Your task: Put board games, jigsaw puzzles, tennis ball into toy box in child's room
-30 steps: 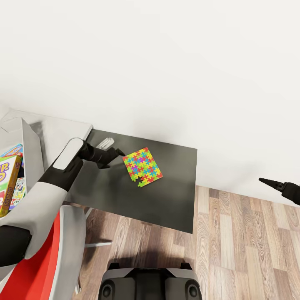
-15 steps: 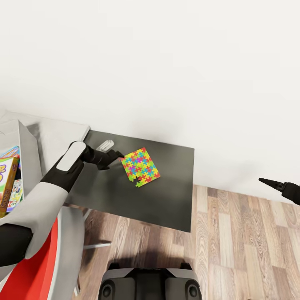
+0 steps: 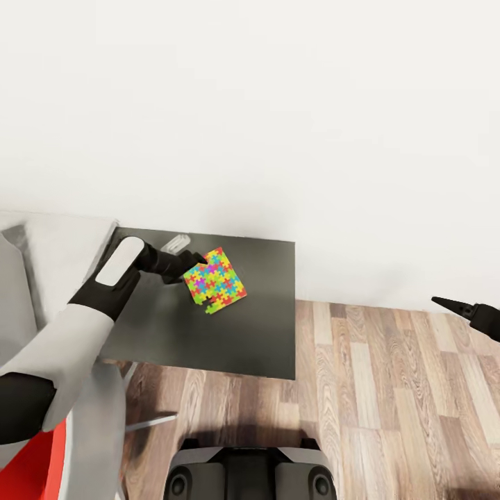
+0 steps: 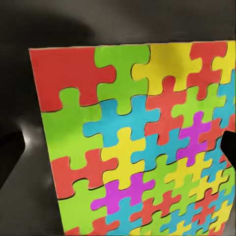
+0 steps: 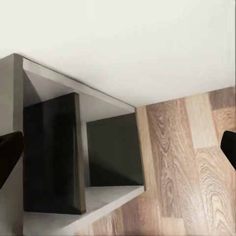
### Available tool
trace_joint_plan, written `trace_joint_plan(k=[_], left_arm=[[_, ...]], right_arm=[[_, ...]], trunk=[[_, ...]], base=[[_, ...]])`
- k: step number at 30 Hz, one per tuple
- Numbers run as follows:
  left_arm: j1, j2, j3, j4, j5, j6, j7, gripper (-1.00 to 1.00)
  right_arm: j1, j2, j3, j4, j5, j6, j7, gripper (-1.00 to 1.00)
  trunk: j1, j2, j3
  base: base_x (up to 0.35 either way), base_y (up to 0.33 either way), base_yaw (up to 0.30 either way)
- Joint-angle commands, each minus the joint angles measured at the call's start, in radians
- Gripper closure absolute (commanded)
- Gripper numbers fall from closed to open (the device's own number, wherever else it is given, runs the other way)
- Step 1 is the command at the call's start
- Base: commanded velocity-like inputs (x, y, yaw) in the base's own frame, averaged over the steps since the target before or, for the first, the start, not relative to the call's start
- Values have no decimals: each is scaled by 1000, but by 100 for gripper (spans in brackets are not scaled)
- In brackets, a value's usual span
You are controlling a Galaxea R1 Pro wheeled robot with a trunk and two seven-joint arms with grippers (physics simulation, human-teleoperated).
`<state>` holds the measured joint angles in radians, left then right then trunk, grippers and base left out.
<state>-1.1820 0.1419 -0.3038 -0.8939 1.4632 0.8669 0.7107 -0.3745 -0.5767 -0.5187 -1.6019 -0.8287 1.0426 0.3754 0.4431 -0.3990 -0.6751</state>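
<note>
- The view has swung right: the game boxes seen earlier at the left edge are gone.
- Left fingers (image 3: 196, 260) touch the jigsaw puzzle (image 3: 214, 280) on the dark tabletop (image 3: 264, 333); grip unclear.
- Right fingers (image 3: 455, 305) spread over the floor (image 3: 389, 403).
- No readable writing.

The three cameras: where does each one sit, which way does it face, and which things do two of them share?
Head view: on the robot's head, facing forward and down at the dark desk wing, jigsaw puzzle, wall and floor; both arms and the base show.
Left wrist view: near the left gripper, looking closely at the puzzle; dark finger edges show.
Right wrist view: near the right gripper, facing a grey shelf unit and floor; finger edges show.
Shared: head and left wrist views both show the puzzle.
</note>
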Motion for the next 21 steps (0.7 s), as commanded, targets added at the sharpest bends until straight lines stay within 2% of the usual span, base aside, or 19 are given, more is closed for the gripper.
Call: trace_joint_plan(k=[1, 8, 21], left_arm=[[1, 1, -2, -1, 31, -14, 9, -100], [1, -2, -2, -1, 30, -14, 7, -100], [2, -6, -3, -1, 29, -14, 6, -100]], right_arm=[[-1, 0, -1, 0, 10, 5, 10, -100], [-1, 0, -2, 0, 10, 5, 10, -100], [-1, 0, -3, 0, 10, 5, 10, -100]], trunk=[[7, -1, -2], [7, -1, -2], [7, -1, -2]], base=[[0, 0, -254], [0, 0, -141], [0, 0, -25]])
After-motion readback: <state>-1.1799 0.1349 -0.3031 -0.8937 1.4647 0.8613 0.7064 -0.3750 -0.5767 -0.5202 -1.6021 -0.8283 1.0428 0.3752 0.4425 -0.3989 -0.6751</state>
